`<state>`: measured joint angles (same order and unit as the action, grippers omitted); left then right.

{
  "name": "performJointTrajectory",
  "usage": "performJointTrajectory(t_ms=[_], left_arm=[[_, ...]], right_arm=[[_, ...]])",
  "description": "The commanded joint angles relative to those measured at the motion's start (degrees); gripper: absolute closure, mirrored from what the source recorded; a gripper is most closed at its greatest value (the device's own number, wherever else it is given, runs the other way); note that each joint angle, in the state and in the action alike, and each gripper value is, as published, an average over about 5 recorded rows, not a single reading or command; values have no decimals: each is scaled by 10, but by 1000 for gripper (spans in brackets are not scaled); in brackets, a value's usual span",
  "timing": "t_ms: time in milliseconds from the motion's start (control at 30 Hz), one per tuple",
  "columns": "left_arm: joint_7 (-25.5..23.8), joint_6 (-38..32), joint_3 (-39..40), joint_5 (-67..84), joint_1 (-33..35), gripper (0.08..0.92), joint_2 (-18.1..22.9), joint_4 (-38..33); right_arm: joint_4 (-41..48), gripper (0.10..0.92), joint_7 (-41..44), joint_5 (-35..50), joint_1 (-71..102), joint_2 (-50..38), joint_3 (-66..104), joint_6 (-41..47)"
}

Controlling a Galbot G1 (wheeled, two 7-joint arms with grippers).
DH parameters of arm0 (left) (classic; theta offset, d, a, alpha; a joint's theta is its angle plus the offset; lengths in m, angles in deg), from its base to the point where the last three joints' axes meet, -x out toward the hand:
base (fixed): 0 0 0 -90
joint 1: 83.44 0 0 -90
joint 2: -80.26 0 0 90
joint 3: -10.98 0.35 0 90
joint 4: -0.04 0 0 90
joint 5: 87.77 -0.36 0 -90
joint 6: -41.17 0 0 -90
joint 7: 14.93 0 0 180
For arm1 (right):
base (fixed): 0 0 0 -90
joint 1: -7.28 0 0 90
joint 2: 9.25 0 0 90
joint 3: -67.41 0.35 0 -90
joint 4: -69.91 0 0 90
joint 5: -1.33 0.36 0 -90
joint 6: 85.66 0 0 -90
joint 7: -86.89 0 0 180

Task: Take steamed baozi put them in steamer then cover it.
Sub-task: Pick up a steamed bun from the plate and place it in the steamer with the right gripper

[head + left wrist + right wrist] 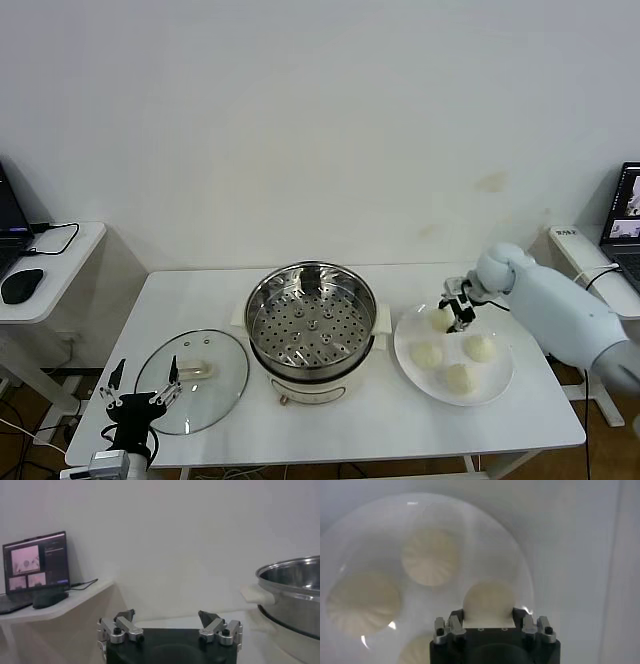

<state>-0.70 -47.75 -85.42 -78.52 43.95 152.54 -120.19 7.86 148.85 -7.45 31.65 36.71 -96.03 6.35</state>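
Head view: a round stainless-steel steamer (311, 330) with a perforated floor stood empty at the middle of the white counter (380, 420), presumably central so either arm could reach it. Its round clear glass cover (192, 380) lay flat beside it on the robot's left, near the parked left pincer (140, 400). Four small cream-white steamed baozi sat on a flat white plate (500, 385) to the right; the right pincer (452, 315) was lowered over the rearmost baozi (438, 320).

Left wrist view: the left pincer (169, 625) was spread wide and empty, the steamer's (292, 592) wall beside it.

Right wrist view: the right pincer (489, 617) pinched one smooth, pleated baozi (487, 597), its fingers flanking the bun, apparently for lifting; three others lay apart on the plate (517, 565).
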Motion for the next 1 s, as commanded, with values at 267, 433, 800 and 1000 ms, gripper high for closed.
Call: performJointTrajectory(t_ms=[267,433,800,1000], left_arm=[[-2,-2,3,3,-1,177,-8,-2],[-5,-9,0,-10,-1,177,-10,-4],[-6,-16,-16,-20,7,177,-7,-16],[-6,-21,-21,-26,12,177,-3,-26]], right_arm=[[-106,414,1,169,-230,-28,-151,12],[-119,411,-21,198,-292,30,-204,10],[-108,406,-80,199,-285,197,-266,-52],[-71,407,-83,137,-270,263,-297,-116]])
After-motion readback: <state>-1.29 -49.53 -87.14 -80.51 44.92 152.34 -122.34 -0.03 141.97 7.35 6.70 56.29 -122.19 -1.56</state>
